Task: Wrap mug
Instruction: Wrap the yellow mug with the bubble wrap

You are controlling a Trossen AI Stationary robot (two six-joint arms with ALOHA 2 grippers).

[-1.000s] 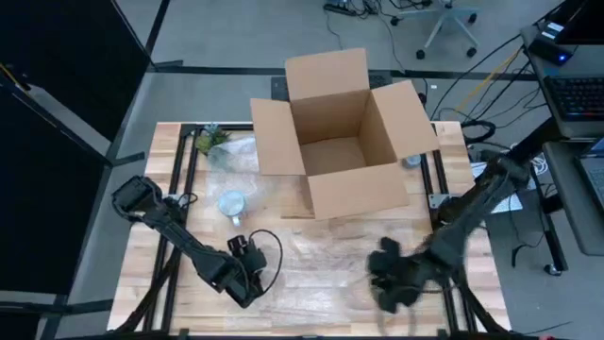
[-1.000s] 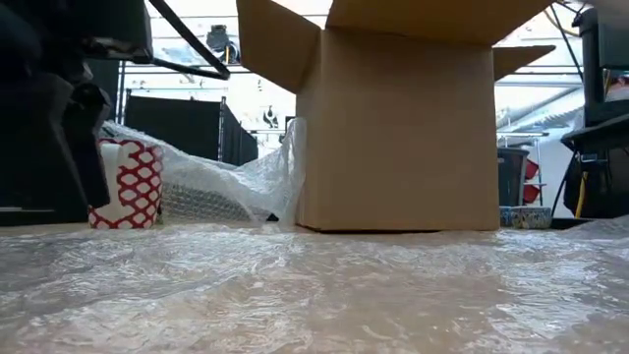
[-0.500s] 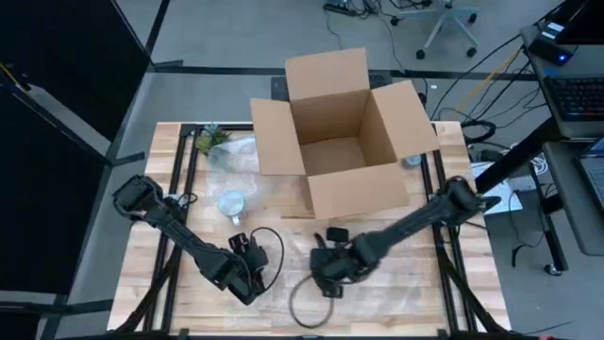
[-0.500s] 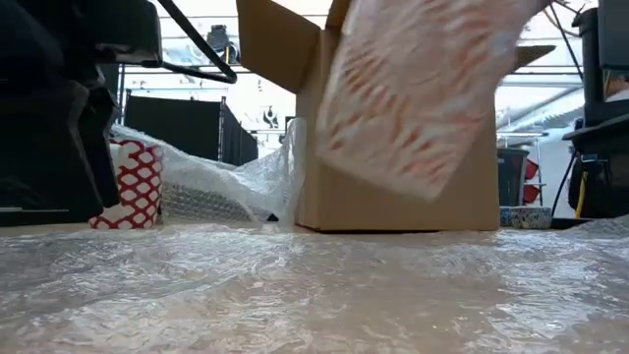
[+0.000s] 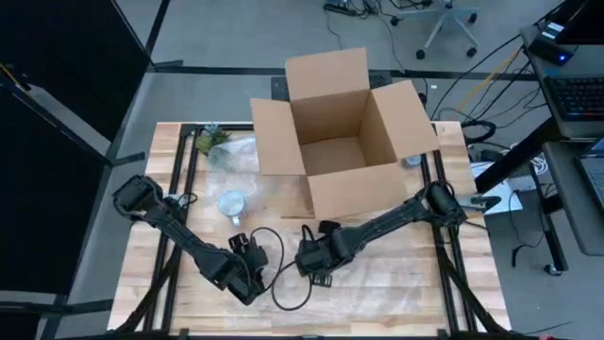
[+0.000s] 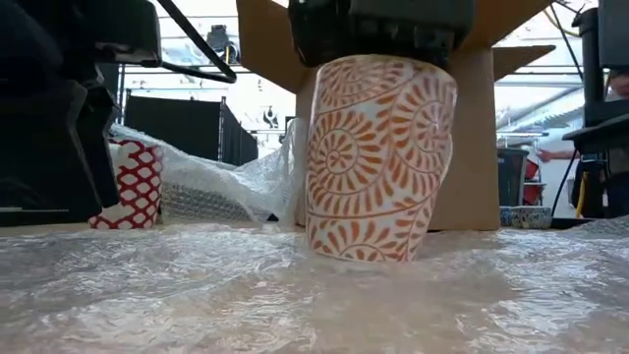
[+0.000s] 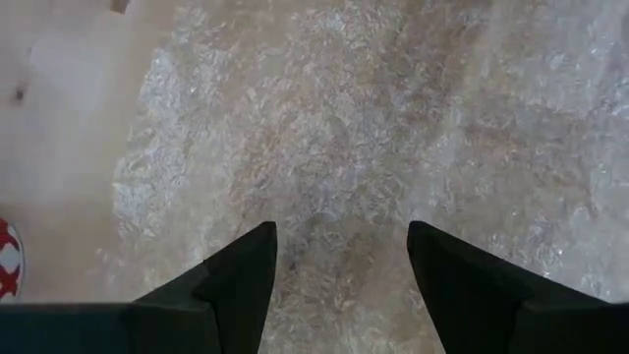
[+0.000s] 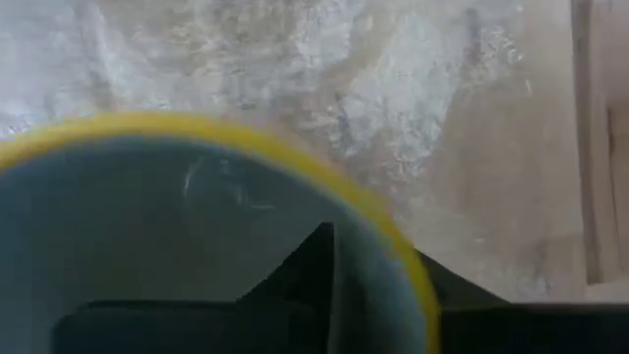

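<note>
The right gripper (image 5: pixel 314 261), jaws pinching the rim of the orange-patterned white ceramic mug (image 6: pixel 378 157), holds it upright on the clear bubble-wrap sheet (image 6: pixel 314 295); it should release only once the mug sits flat, while the left gripper (image 7: pixel 339 258) waits nearby, jaws spread

A grey floor (image 5: pixel 236 28) surrounds the wooden table (image 5: pixel 142 236), which rests on a black metal frame (image 5: pixel 184 170). A black panel (image 5: pixel 57 113) stands along one side. Beyond the far edge an office chair base (image 5: pixel 444 24) sits among loose cables (image 5: pixel 363 8). To the other side a desk (image 5: pixel 571 104) carries a keyboard (image 5: pixel 576 94). In the low view, bright light falls through the room behind, where dark partitions (image 6: pixel 187 123) stand
</note>
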